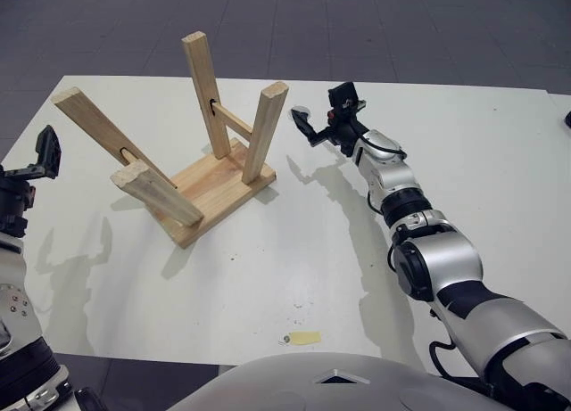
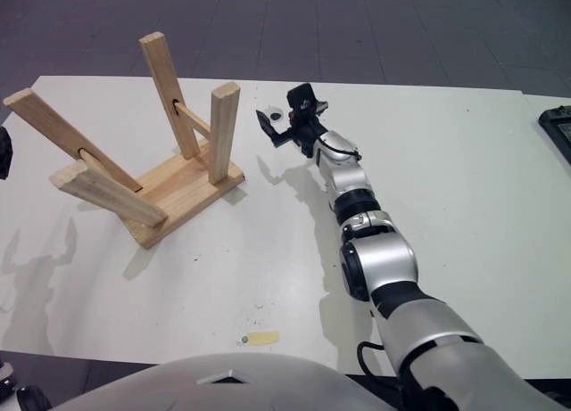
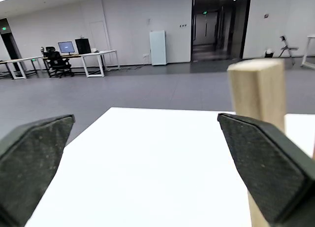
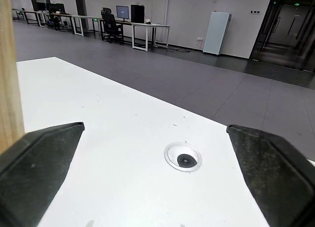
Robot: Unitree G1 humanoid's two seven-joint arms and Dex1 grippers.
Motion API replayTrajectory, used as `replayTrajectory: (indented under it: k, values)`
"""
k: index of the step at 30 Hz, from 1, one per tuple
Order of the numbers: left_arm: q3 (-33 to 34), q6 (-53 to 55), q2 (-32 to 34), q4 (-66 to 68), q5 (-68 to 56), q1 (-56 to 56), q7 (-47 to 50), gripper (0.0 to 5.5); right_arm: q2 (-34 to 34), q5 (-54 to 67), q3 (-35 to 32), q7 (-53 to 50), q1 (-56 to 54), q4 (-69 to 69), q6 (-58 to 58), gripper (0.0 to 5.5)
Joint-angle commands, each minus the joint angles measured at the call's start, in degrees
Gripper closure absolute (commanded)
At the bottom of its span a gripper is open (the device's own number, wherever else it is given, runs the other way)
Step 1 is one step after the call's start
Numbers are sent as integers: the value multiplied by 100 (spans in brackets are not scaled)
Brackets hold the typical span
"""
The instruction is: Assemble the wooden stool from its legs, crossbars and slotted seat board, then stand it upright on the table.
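Pale wooden four-legged stool (image 1: 210, 175) is lying seat-down on the white table (image 1: 464, 161); black right gripper (image 1: 319, 110) and left gripper (image 3: 146, 138) are hovering open, flanking it; gripping opposite legs should steady flipping.

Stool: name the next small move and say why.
Probably ease the right gripper onto the nearest leg and close: the stool looks assembled but lies seat-down, legs up, and the open jaws hang just beside that leg.
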Motion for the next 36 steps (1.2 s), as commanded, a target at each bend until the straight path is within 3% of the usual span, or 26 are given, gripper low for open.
replayTrajectory:
  k: [1, 9, 14, 19, 25, 30, 36]
  values:
    - [-539, 52, -69, 172, 346, -292, 171, 10, 200, -134, 94, 48, -184, -60, -33, 11]
    - [-1742, -250, 205, 1193, 1086, -1519, -162, 10, 389, -188, 472, 876, 257, -999, 53, 11]
    - [-2288, -720, 209, 2136, 1383, -2274, -608, 10, 241, -133, 876, 1352, 1061, -2713, 774, 11]
    - [-2472, -928, -23, 2191, 1441, -2341, -649, 10, 82, -101, 1117, 1396, 1576, -4123, 1657, 11]
    - [-2467, -992, -256, 1749, 1392, -2160, -542, 10, -38, 47, 1255, 1414, 1873, -5095, 2475, 11]
    - [-2080, -960, -418, 1252, 1119, -2369, -274, 10, -184, -69, 1190, 1125, 2093, -5526, 2792, 11]
    - [-1739, -790, -609, 847, 757, -2600, 108, 10, -396, -38, 542, 455, 2173, -5764, 3002, 11]
